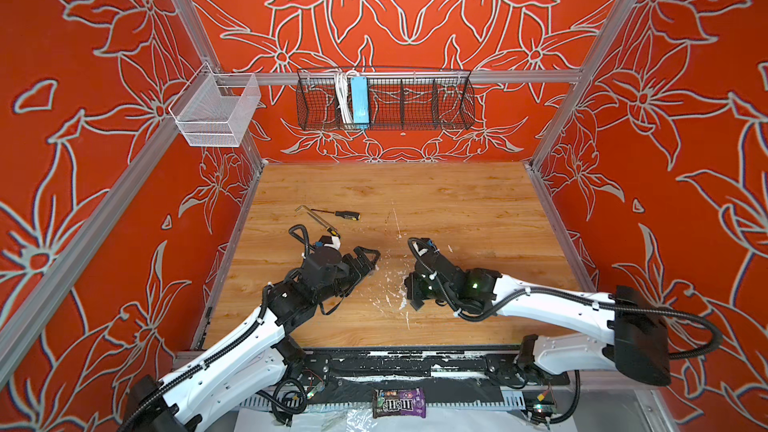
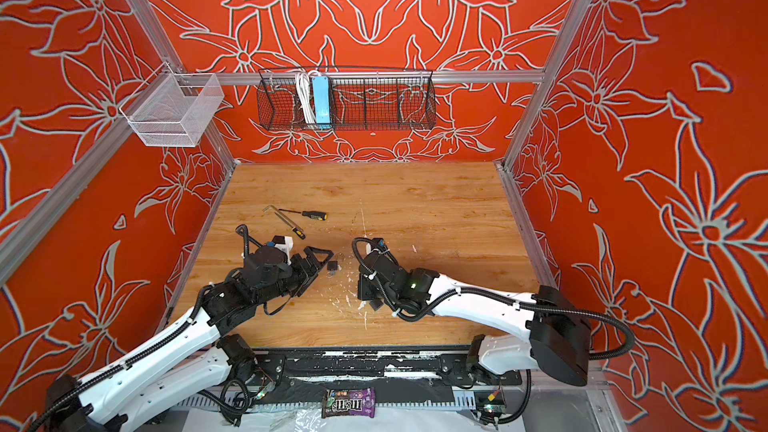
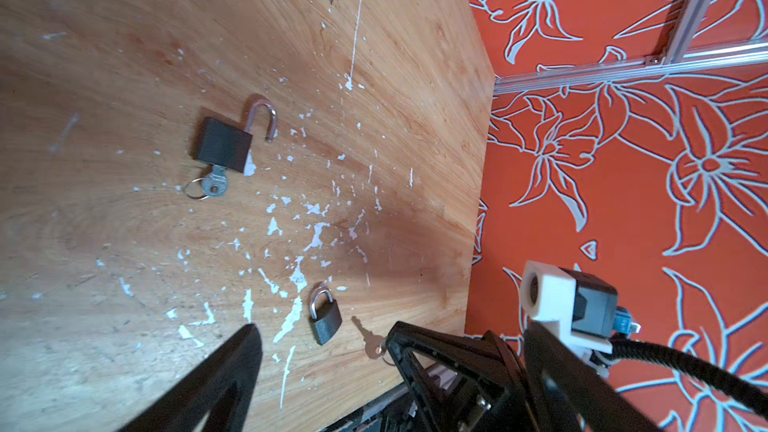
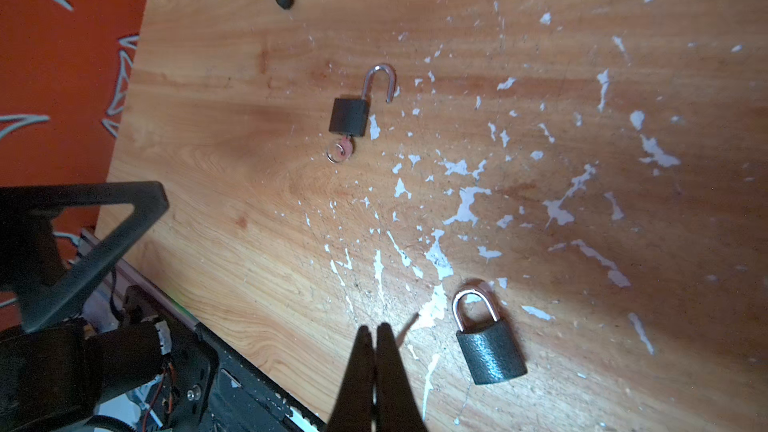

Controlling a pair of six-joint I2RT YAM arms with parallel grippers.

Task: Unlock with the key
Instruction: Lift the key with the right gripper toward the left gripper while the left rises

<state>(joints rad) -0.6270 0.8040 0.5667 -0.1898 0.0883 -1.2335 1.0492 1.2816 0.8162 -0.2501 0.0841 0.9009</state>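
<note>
Fingers (image 3: 224, 371) of the left hand (image 3: 389, 324) stand wide apart and hold nothing. They are black, open-framed plastic triangles, clear of the wood. The right hand (image 4: 374, 331) is pressed fully closed, its two tips meeting in a thin seam. Those tips are at the head of a silver key (image 3: 368, 336), whose blade pokes out beside them; whether they touch it I cannot tell.

Just beside that key lies a small dark grey padlock with a pebbled body (image 4: 490, 355), its polished steel shackle seated in the body. This padlock sits in the front half of the tabletop (image 1: 457, 201), about midway between the left and right edges. In both top views the right arm partly covers it.

A second dark grey padlock (image 3: 224, 145), smooth, matt and square-bodied, lies farther from the front edge and a little toward the left edge. In a top view this padlock (image 2: 332, 265) shows between the two hands. Its open shackle (image 3: 264, 114) has one leg free beside the body, and a silver key with a small wire ring (image 3: 216, 184) sits in its keyhole.

The tabletop is pale wood-grain laminate, scuffed and flecked with white chips, thickest around the locks. Toward the left edge lies a black-and-yellow-handled screwdriver (image 2: 311, 214), well apart from both locks. From there to the back edge and across to the right edge the wood is bare, so open room lies on those sides. Orange flower-patterned walls (image 1: 665, 201) close the left, back and right edges.
</note>
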